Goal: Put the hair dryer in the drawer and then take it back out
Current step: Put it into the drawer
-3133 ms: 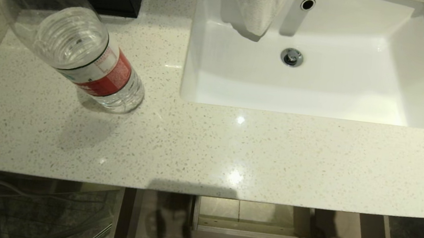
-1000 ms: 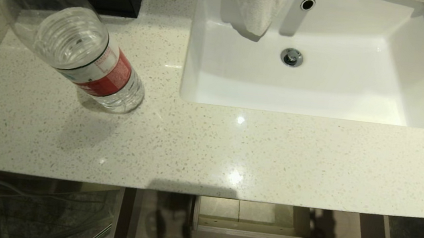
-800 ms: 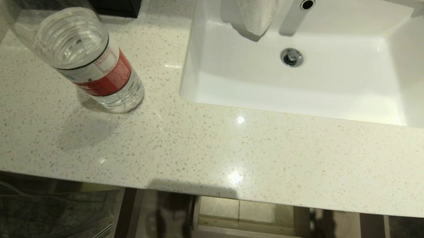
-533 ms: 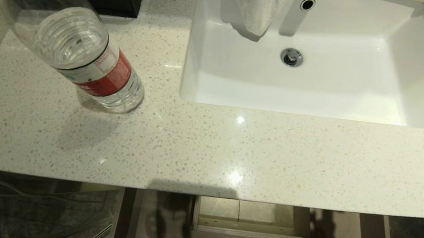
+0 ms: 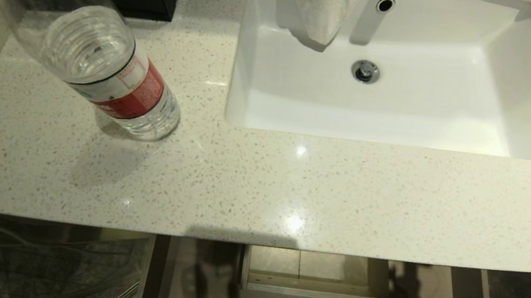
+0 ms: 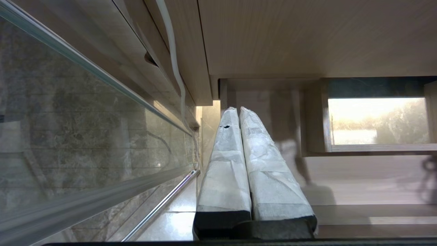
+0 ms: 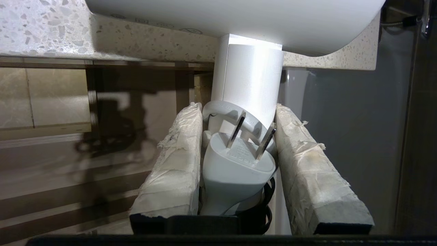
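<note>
I am holding the small white plastic hair dryer (image 7: 247, 80) clamped in my right gripper (image 7: 235, 143) in front of the counter; next I judge it needs lowering into the wide pale beige laminate drawer (image 5: 314, 286).

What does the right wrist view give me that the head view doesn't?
Only the right wrist view: the right gripper shut on the hair dryer, its plug between the taped fingers, in front of the counter edge. Only the head view: the water bottle, sink and towel on top; no arm. Both: the speckled countertop and the open drawer below, with the gripper's shadow on it.
</note>
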Motion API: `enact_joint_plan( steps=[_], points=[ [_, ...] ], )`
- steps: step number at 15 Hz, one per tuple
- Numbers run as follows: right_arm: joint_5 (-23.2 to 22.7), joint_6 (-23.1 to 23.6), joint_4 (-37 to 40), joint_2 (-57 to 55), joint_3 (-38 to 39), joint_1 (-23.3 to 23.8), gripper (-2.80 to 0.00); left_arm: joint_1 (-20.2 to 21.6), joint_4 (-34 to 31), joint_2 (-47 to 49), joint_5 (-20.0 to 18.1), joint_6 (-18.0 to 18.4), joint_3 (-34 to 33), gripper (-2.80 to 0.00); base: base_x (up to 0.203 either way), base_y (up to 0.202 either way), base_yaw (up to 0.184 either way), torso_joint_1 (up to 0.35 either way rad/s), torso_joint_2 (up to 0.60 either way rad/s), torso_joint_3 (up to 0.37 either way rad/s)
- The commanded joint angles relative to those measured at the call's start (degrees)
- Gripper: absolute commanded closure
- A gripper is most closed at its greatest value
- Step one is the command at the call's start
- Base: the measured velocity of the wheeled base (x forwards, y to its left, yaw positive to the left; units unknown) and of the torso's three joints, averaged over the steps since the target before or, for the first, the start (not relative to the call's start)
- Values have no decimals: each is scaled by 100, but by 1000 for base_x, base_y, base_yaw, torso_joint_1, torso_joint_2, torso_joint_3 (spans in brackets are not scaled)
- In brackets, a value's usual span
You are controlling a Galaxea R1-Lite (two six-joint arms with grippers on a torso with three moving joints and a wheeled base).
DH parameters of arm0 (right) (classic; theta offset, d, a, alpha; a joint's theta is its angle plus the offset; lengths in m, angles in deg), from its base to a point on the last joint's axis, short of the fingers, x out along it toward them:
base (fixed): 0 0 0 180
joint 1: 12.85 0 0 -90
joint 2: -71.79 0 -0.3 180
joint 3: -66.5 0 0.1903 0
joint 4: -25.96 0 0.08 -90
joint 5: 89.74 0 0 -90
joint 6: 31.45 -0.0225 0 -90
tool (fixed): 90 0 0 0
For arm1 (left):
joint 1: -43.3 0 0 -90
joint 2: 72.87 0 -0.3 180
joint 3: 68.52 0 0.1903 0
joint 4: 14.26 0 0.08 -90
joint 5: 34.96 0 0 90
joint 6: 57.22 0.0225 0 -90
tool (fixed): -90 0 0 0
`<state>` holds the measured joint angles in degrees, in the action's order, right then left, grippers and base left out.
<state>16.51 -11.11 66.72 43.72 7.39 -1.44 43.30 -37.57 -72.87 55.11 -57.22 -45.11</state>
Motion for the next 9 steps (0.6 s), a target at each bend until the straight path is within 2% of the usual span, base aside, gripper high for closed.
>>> enact_joint_plan(
  steps=[1,5,9],
  points=[
    [20,14,5,33,41,9,0,0,4,0,1,0,-2,0,0,0,0,-119,353,206],
    [10,14,10,65,32,2,0,0,4,0,1,0,-5,0,0,0,0,-127,344,209],
    [-1,14,19,57,24,9,0,0,4,0,1,0,-3,0,0,0,0,-11,28,20]
  ],
)
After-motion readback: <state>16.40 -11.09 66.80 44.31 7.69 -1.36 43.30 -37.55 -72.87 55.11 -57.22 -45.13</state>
